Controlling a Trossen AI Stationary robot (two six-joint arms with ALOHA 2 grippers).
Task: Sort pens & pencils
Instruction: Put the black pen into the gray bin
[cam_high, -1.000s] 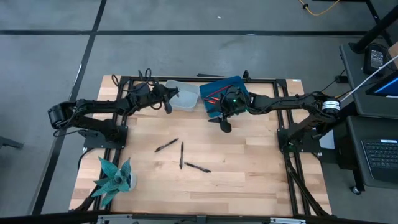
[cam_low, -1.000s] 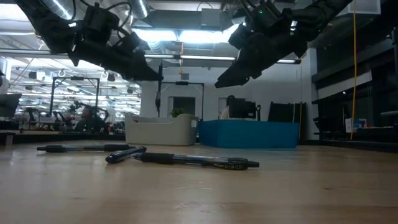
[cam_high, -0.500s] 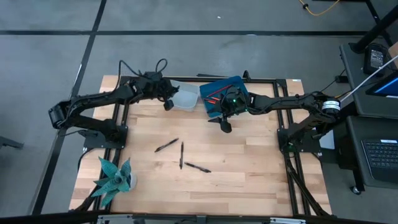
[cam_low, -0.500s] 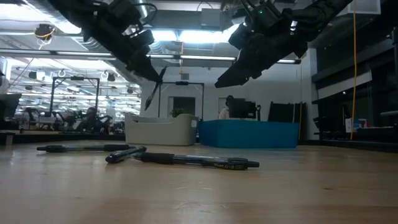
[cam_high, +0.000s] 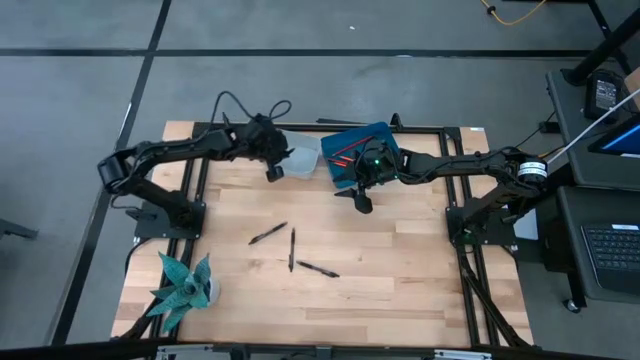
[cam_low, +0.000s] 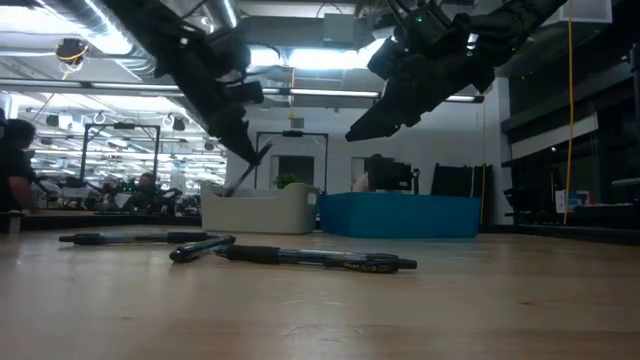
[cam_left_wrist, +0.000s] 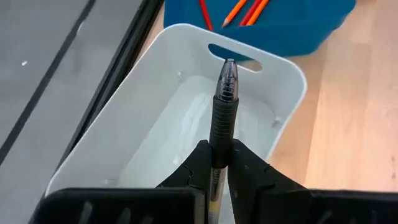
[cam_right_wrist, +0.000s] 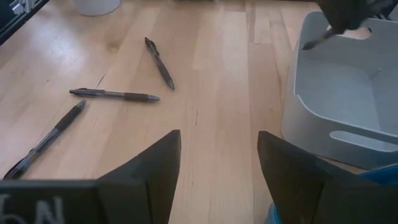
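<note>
Gripping pen (cam_left_wrist: 224, 93) over white bin (cam_left_wrist: 283, 93)

Four pens: one (cam_left_wrist: 224, 102) clamped in the left gripper (cam_left_wrist: 219, 163) over the white bin (cam_left_wrist: 287, 65), three (cam_high: 292, 249) loose on the table, well clear of both grippers. Four pencils (cam_left_wrist: 245, 9) show in the blue bin (cam_high: 372, 139) beside the right gripper (cam_high: 362, 201).

My left gripper (cam_left_wrist: 217, 163) reaches forward, fingers pinched tight; my right gripper (cam_right_wrist: 214, 155) hangs raised, fingers partly open.
</note>
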